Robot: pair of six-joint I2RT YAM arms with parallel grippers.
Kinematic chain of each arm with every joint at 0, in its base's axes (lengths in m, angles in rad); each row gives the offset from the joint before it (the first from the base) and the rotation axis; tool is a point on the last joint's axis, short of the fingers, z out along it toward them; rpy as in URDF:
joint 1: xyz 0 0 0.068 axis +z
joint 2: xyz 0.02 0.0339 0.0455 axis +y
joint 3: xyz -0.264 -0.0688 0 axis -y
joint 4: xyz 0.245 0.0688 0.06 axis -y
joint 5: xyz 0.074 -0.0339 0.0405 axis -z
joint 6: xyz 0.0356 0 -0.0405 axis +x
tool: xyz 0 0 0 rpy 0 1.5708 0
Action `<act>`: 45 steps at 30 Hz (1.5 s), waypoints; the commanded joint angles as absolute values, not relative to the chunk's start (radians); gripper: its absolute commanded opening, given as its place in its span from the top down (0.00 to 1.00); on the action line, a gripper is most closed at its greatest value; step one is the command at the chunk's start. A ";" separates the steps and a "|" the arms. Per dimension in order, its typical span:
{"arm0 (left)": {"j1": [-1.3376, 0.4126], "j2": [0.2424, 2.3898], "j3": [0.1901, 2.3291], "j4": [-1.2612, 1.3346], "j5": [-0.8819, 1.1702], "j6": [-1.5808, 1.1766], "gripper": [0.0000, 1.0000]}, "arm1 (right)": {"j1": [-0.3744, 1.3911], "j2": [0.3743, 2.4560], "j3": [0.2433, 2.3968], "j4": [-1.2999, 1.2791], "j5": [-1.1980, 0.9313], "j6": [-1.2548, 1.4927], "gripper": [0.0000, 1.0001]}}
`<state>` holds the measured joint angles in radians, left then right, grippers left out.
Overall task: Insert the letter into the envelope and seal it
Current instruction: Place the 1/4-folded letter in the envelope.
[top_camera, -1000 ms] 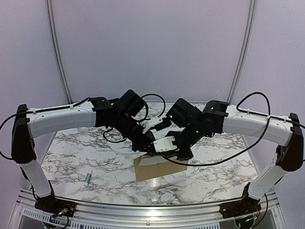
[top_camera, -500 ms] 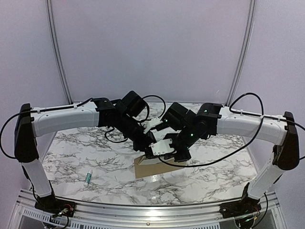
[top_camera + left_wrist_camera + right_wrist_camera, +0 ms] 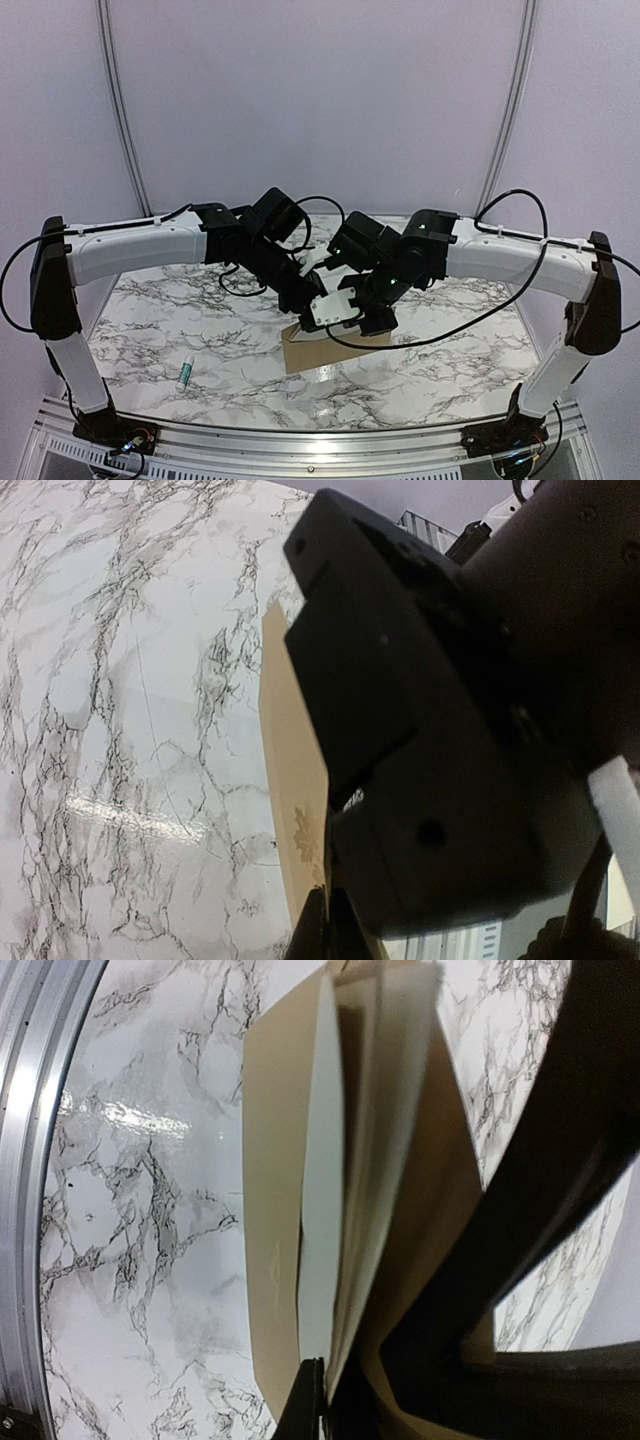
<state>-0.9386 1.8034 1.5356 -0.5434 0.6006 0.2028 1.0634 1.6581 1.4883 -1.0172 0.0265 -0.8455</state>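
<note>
Envelope: tan, held up above the middle of the marble table, its far edge sitting under the two wrists. Bare marble is spreading on both sides and running down to the metal rail at the near edge. A small white-and-green tube is lying well apart to the left. The letter, pale, is sitting between the tan layers. Both arms are reaching inward, elbows out, forearms sloping down. The left gripper is pinching the tan paper's edge; the right gripper is pinching the letter.
</note>
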 commanded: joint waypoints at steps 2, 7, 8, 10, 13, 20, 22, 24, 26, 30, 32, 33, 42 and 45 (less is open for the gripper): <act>-0.938 1.818 1.554 -0.530 0.614 0.187 1.00 | 1.096 1.688 1.543 -1.045 0.100 -0.863 1.00; -0.934 1.827 1.564 -0.529 0.611 0.175 1.00 | 1.112 1.697 1.537 -1.044 0.150 -0.855 1.00; -0.933 1.828 1.566 -0.529 0.610 0.173 1.00 | 1.113 1.699 1.532 -1.042 0.165 -0.851 1.00; -0.930 1.829 1.568 -0.530 0.606 0.168 1.00 | 1.114 1.700 1.524 -1.039 0.184 -0.848 1.00; -0.927 1.837 1.568 -0.530 0.615 0.168 1.00 | 1.114 1.700 1.534 -1.035 0.197 -0.848 1.00; -0.918 1.833 1.566 -0.525 0.652 0.167 1.00 | 1.094 1.640 1.566 -1.033 0.044 -0.831 0.79; -0.916 1.828 1.565 -0.523 0.658 0.171 1.00 | 1.073 1.626 1.557 -1.020 -0.013 -0.823 0.75; -0.912 1.823 1.561 -0.519 0.666 0.173 1.00 | 1.053 1.613 1.521 -0.995 -0.038 -0.821 0.74; -0.910 1.817 1.557 -0.512 0.675 0.174 1.00 | 1.029 1.603 1.490 -0.971 -0.066 -0.819 0.73; -0.906 1.811 1.552 -0.505 0.685 0.176 1.00 | 0.985 1.599 1.457 -0.953 -0.121 -0.809 0.76; -0.904 1.809 1.548 -0.501 0.691 0.178 1.00 | 0.971 1.599 1.443 -0.944 -0.126 -0.808 0.77; -0.905 1.807 1.546 -0.499 0.692 0.178 1.00 | 0.966 1.600 1.434 -0.940 -0.128 -0.808 0.77; -0.903 1.806 1.538 -0.494 0.691 0.179 1.00 | 0.946 1.598 1.406 -0.918 -0.125 -0.812 0.94; -0.903 1.808 1.535 -0.493 0.693 0.179 1.00 | 0.947 1.591 1.408 -0.918 -0.115 -0.829 1.00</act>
